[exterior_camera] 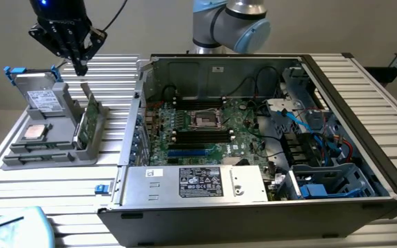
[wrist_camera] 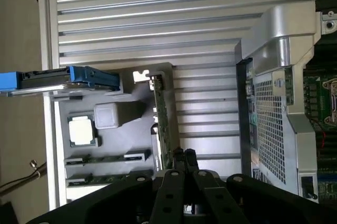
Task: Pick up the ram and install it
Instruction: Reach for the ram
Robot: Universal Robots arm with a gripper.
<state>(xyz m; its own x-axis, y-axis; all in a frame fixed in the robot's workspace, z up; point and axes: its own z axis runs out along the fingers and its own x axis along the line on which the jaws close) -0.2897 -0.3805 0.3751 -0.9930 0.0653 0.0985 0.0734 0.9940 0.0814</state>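
Observation:
My gripper (exterior_camera: 81, 68) hangs shut above the far end of a grey parts holder (exterior_camera: 20, 161), at the exterior view's left, with nothing between its fingers. In the wrist view the fingertips (wrist_camera: 183, 155) are pressed together over the holder (wrist_camera: 138, 111), just above a broad green card (wrist_camera: 162, 121) standing on edge. The ram (wrist_camera: 108, 158) is a thin dark-green stick lying flat in a groove of the holder, apart from the gripper. A second similar stick (wrist_camera: 97, 179) lies beside it.
An open computer case (exterior_camera: 364, 155) stands at the exterior view's right with its motherboard (exterior_camera: 216, 147), black memory slots (exterior_camera: 202, 136) and power supply (exterior_camera: 198, 183) exposed. The holder also carries a processor chip (wrist_camera: 82, 130) and a drive in a blue bracket (wrist_camera: 68, 79).

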